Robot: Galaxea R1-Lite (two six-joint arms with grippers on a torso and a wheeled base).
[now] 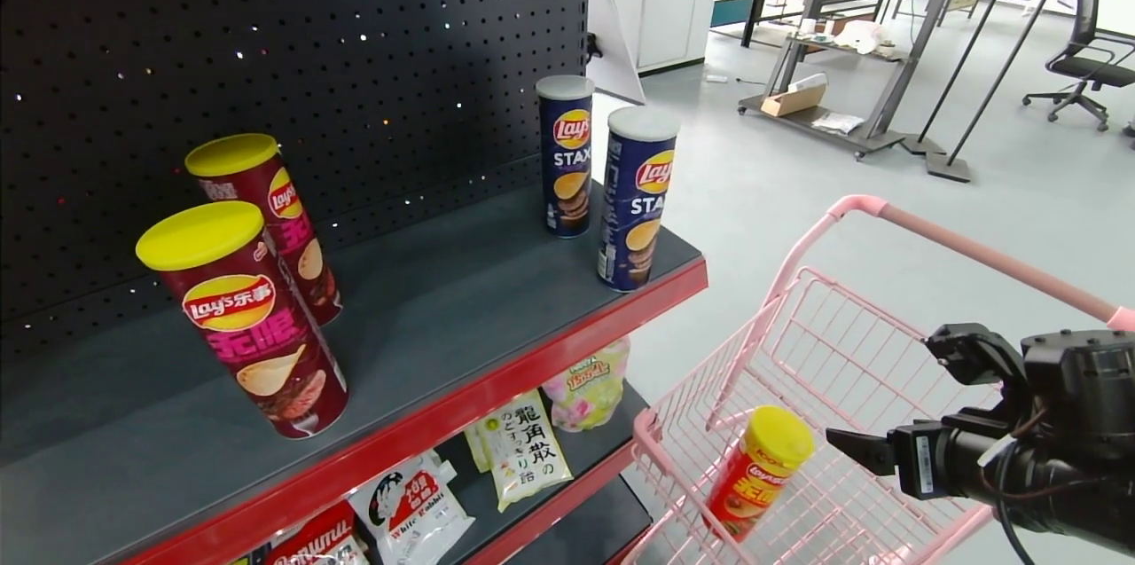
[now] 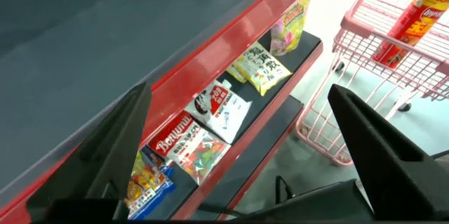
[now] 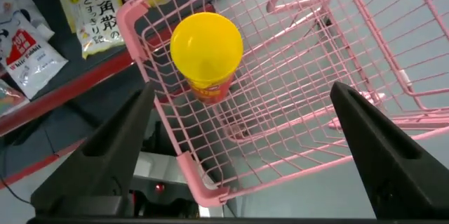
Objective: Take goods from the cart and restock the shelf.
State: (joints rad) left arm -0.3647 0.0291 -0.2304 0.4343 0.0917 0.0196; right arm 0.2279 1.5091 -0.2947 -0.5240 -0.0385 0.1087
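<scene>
One can in cart near spread right gripper, left gripper spread beside shelf

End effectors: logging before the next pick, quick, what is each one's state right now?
Left end effector: open, holding nothing.
Right end effector: open, holding nothing, over the pink cart.

Red cans x3, blue cans x2

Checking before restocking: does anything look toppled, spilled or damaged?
Nothing stands out. Two red crisp tubes and two blue crisp tubes stand upright on the grey shelf; a yellow-lidded red tube sits intact in the pink wire cart.
</scene>
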